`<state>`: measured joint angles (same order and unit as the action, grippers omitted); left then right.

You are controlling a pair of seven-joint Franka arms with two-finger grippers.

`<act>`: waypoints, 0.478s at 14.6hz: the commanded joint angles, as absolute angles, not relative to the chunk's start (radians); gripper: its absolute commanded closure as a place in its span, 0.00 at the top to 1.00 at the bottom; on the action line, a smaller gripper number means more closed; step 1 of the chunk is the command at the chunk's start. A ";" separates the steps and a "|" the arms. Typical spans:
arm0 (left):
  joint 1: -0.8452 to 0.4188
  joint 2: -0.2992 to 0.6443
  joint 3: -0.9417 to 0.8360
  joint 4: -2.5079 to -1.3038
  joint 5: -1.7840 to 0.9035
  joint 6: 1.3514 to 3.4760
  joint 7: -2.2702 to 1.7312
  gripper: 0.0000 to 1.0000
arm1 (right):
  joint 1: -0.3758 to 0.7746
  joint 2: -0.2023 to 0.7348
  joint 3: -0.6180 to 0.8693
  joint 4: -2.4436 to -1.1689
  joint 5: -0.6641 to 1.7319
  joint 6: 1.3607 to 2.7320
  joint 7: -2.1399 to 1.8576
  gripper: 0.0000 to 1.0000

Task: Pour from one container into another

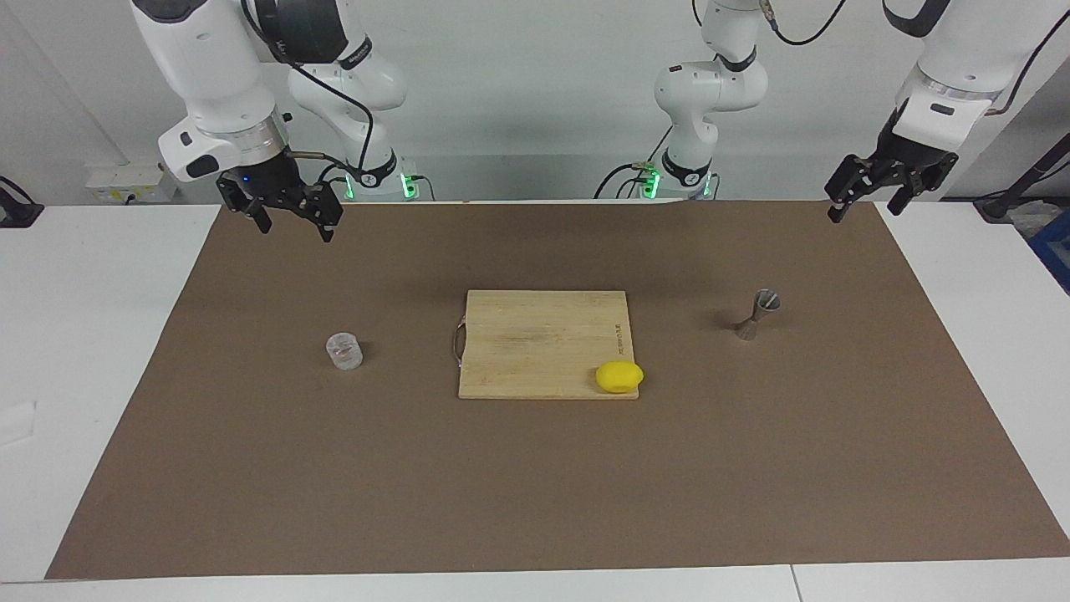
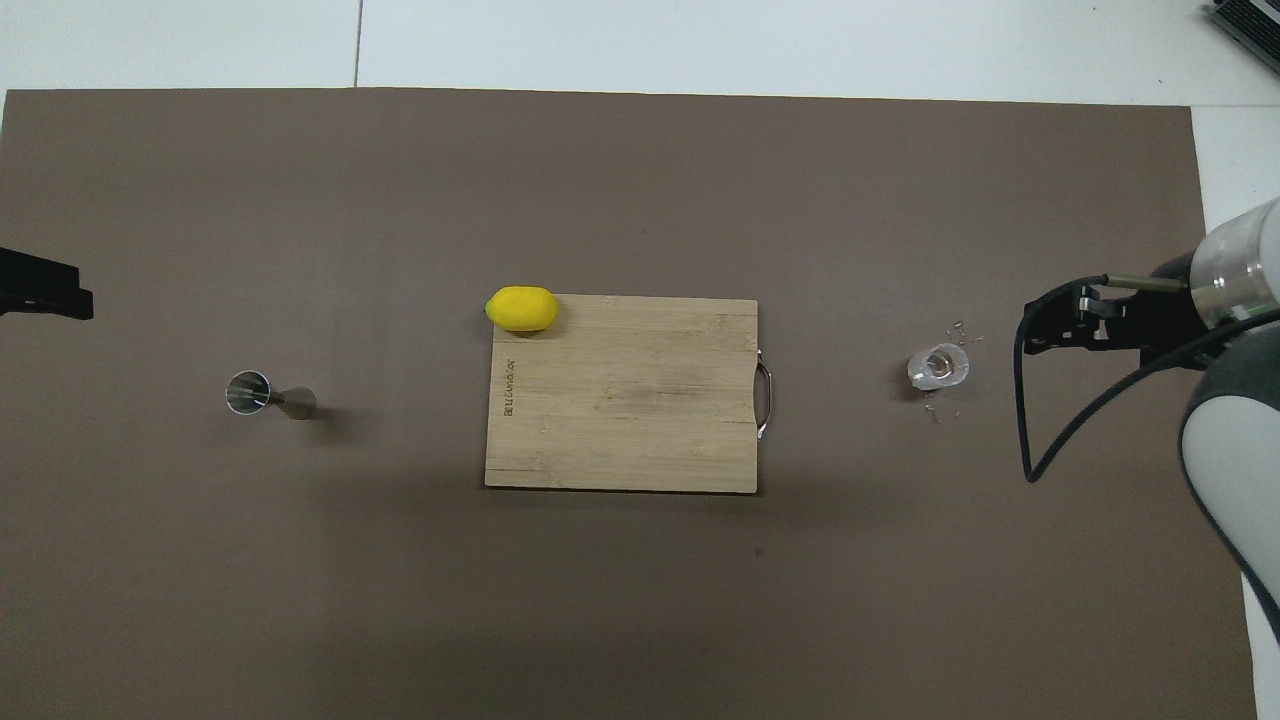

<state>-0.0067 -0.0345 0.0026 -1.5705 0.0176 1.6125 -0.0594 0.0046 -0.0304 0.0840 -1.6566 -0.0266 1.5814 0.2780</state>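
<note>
Where it stands upright, tumbler (image 1: pixel 343 350) looks clear, short.

A cutting board (image 1: pixel 542 343) lies mid-counter with a lemon (image 1: pixel 619 377) on its corner, between the glass (image 1: pixel 343 351), toward the right arm's end, and the jigger (image 1: pixel 756 313).

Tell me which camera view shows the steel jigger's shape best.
The facing view: the jigger is seen from the side there, upright on the brown mat, both cones and the narrow waist visible. The overhead view looks steeply down, showing mainly its open round mouth, so the waist is harder to read.
</note>
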 commanded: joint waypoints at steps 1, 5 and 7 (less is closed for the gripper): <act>-0.003 -0.115 0.002 -1.725 0.034 1.756 -0.071 1.00 | -0.012 -0.055 0.089 -1.687 -0.012 1.601 0.253 1.00; 0.020 -0.111 0.002 -1.775 0.034 1.860 -0.071 1.00 | -0.012 -0.055 0.089 -1.687 -0.012 1.601 0.252 1.00; 0.024 -0.089 0.002 -1.786 0.034 1.917 -0.071 1.00 | -0.012 -0.055 0.089 -1.687 -0.012 1.601 0.253 1.00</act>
<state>0.0116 -0.0791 0.0067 -1.7400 0.0176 1.8497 -0.0605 0.0046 -0.0304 0.0840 -1.6566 -0.0266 1.5814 0.2780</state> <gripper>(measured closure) 0.000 0.000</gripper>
